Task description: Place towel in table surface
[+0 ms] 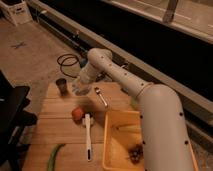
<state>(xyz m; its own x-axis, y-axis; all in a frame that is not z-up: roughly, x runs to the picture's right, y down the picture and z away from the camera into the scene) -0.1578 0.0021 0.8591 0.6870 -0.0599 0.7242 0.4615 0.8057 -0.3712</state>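
My gripper point(80, 90) hangs low over the back left part of the wooden table point(55, 127), just right of a dark cup point(62, 86). A pale patch shows at the gripper's tip, and I cannot tell whether it is the towel. No towel shows clearly anywhere else on the table. The white arm point(117, 75) reaches in from the right and hides the table's back right part.
A metal spoon point(100, 95) lies right of the gripper. A red-orange fruit point(76, 114), a white stick-shaped tool point(87, 135) and a green vegetable point(54, 155) lie toward the front. A yellow tray point(116, 150) holds a dark item point(135, 152). A black chair point(12, 115) stands left.
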